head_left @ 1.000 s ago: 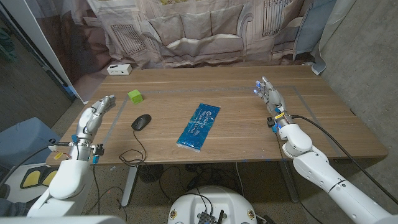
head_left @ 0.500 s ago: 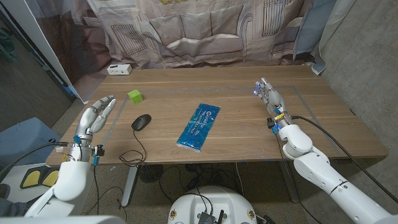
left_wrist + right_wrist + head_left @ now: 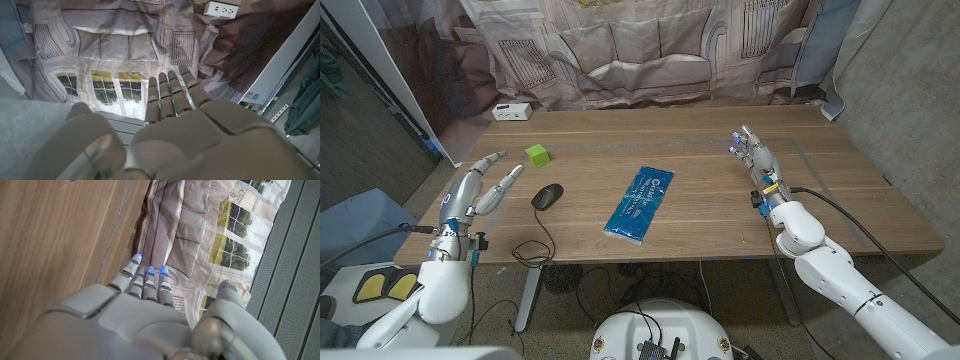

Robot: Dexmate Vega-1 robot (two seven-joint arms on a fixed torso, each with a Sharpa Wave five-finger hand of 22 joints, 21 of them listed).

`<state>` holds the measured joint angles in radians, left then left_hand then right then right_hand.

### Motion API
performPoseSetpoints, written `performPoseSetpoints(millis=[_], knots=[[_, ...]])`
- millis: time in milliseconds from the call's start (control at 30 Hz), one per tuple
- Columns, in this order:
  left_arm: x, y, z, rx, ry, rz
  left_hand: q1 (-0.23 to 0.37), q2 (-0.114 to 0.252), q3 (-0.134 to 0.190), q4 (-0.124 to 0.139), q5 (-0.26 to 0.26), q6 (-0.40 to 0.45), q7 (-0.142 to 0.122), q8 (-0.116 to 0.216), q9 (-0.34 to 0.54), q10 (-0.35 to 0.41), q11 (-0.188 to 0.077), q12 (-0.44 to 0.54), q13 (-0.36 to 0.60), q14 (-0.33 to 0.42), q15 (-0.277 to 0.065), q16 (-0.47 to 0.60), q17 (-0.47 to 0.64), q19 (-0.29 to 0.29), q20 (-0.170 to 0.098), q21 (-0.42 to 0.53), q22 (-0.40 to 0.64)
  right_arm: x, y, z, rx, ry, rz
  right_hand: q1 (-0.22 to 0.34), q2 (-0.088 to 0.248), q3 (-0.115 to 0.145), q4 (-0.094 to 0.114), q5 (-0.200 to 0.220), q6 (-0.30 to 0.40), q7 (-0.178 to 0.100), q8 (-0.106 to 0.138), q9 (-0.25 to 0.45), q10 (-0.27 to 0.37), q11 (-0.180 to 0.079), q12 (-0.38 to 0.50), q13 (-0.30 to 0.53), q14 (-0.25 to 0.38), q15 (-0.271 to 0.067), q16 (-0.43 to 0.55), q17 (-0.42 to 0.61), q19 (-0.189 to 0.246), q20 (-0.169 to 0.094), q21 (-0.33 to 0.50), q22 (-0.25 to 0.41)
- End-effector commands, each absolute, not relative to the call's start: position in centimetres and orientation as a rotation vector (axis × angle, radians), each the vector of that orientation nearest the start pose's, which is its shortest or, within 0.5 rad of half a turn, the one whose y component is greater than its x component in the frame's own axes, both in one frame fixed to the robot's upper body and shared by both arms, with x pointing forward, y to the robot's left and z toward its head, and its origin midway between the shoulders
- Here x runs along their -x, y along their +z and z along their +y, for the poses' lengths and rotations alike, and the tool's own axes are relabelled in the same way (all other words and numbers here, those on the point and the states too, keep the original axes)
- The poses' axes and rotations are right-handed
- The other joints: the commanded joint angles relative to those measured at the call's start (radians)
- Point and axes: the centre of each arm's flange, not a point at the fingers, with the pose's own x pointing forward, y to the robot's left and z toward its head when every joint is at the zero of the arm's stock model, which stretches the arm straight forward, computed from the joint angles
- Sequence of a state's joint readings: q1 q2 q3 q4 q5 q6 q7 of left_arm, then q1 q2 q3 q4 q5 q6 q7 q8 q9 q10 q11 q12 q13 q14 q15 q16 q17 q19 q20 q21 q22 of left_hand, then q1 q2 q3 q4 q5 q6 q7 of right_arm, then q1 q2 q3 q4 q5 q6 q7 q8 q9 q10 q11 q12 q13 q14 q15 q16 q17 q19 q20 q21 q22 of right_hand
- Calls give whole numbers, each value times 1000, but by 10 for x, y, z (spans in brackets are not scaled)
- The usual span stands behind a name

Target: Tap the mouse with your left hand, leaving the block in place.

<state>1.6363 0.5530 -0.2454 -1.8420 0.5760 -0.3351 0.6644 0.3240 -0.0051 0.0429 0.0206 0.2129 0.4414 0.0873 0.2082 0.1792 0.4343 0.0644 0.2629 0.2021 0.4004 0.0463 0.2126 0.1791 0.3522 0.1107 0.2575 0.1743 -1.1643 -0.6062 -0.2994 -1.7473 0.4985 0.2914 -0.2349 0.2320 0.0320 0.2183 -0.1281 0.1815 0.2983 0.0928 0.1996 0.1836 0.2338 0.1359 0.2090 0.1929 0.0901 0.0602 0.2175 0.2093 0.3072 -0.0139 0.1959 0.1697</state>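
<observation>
My left hand [image 3: 480, 186] has turned above the desk's left edge since a second ago and now hangs with fingers straight and apart, holding nothing, tips aimed toward the mouse [image 3: 547, 196]. The mouse lies just right of that hand on the near-left part of the desk [image 3: 700, 150], its cable running off the near edge. The green block [image 3: 537, 154] sits farther back, apart from both, where it was. A blue pack [image 3: 639, 205] lies mid-desk, with bare wood between it and the mouse. My right hand [image 3: 752, 152] has not moved: it stands at the right side, fingers extended together, holding nothing. A white box [image 3: 512, 111] sits at the far-left corner.
</observation>
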Motion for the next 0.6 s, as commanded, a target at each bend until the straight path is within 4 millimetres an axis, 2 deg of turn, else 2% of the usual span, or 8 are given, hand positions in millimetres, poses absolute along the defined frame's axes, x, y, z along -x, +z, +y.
performPoseSetpoints(millis=[33,433,533,600], knots=[[-412,-95,402,-1219,728,-884,10,-5,-3,-3,8,6,-8,3,2,1,-11,0,2,9,-5,0,3,6,-2,-2,5,-552,-54,-265,19,120,-689,3,5,0,0,2,3,-4,-2,4,-4,1,-2,2,-4,1,-2,2,-5,1,-4,3],[-416,-95,400,-1267,728,-843,10,0,-3,-3,9,17,-12,3,3,10,-12,-1,2,15,-14,-2,3,14,-20,-5,5,-551,-57,-266,17,112,-682,2,5,-2,0,2,5,2,-1,4,-6,2,-4,2,-5,1,-3,3,-7,1,-4,3],[-418,-94,400,-1277,723,-831,9,5,-4,-2,9,18,-18,-2,3,-18,-12,-17,3,-22,-12,-20,3,-9,-18,-20,5,-551,-58,-267,20,108,-682,2,5,-2,0,2,5,3,-2,4,-6,3,-4,2,-6,1,-4,3,-8,1,-4,3],[-419,-94,400,-1288,733,-821,2,14,-11,2,9,15,-17,-13,3,-97,-13,-51,4,-135,5,-39,4,-84,-18,-59,6,-550,-59,-268,19,104,-680,2,5,-2,0,2,6,3,-2,4,-7,2,-4,2,-6,1,-4,3,-8,2,-4,3]])
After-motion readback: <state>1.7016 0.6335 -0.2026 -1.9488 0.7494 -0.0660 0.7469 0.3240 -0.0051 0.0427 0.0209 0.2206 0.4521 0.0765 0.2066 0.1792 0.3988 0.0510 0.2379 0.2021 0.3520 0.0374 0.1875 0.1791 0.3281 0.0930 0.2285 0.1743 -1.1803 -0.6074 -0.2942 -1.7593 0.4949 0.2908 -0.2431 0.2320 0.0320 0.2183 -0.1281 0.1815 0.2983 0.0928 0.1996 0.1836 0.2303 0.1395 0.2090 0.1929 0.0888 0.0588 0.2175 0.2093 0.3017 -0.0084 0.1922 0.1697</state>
